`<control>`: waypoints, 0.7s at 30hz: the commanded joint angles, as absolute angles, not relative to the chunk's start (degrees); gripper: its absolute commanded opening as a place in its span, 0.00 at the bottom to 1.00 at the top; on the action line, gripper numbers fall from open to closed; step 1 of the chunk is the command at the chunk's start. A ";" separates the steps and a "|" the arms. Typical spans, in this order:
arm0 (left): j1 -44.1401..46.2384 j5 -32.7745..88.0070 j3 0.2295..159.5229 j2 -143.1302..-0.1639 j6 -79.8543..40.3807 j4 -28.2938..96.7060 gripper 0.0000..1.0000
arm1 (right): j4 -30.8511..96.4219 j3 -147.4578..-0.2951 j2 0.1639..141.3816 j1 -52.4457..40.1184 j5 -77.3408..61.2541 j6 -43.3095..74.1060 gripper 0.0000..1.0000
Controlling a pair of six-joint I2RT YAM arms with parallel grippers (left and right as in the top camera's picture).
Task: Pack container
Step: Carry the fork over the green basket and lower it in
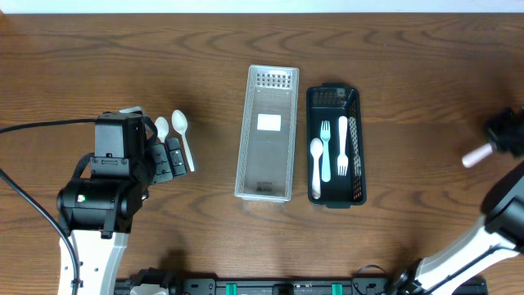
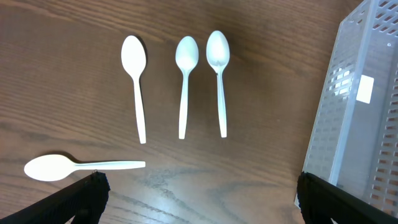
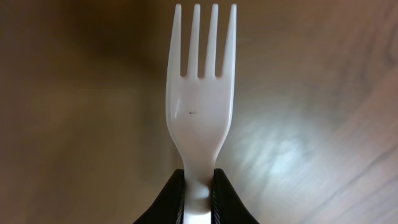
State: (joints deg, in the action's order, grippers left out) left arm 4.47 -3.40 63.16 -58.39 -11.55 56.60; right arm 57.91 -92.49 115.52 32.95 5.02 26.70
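Several white plastic spoons (image 2: 185, 74) lie on the wood table under my left gripper (image 2: 199, 199), which is open and empty above them. Two of the spoons (image 1: 182, 131) show beside the left gripper (image 1: 168, 157) in the overhead view. A clear bin (image 1: 266, 156) stands in the middle and also shows in the left wrist view (image 2: 360, 124). A black basket (image 1: 361, 164) next to it holds two forks (image 1: 342, 143) and a spoon (image 1: 316, 168). My right gripper (image 3: 200, 186) is shut on a white fork (image 3: 202, 93), held at the table's far right (image 1: 498, 138).
The left arm's black cable (image 1: 41, 127) runs across the table's left side. The fork's handle (image 1: 475, 156) sticks out of the right gripper toward the basket. Bare wood lies between the spoons and the clear bin.
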 commanded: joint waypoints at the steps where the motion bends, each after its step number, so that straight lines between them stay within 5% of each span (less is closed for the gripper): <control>1: 4.03 -4.08 64.25 -58.35 -10.55 56.71 0.98 | 59.09 -92.66 106.61 24.91 5.58 25.63 0.01; 11: 4.03 -4.08 64.25 -58.37 -10.55 56.73 0.98 | 59.61 -92.66 96.55 -5.52 4.73 25.71 0.01; 21: 4.03 -4.08 64.25 -58.37 -10.55 56.75 0.98 | 62.61 -91.20 100.22 -23.57 5.34 32.05 0.01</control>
